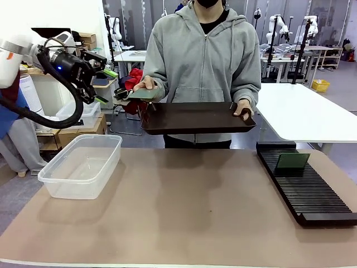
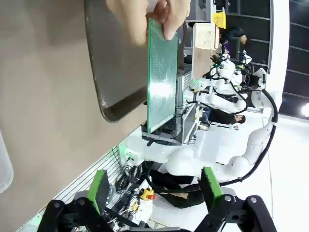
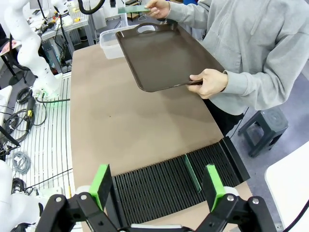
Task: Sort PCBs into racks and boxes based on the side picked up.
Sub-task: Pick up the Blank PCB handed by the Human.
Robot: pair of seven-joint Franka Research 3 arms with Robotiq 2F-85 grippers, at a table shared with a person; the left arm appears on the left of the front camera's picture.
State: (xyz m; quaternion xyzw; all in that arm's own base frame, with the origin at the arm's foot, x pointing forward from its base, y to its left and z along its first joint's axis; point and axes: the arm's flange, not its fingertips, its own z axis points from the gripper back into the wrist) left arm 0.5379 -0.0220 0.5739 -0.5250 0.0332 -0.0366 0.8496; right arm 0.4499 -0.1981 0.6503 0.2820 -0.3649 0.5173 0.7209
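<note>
The person holds a green PCB out in one hand over the end of a dark brown tray; that board shows green and dotted in the left wrist view, and as a thin green strip in the right wrist view. My left gripper hangs open in the air just left of it, fingers apart and holding nothing. A second PCB stands upright in the black rack, seen edge-on from the right wrist. My right gripper is open above the rack. The clear tub is empty.
The person stands at the far side, holding the tray by one end. A white table lies behind at the right. Boxes and shelves stand behind my left arm. The brown tabletop spreads between tub and rack.
</note>
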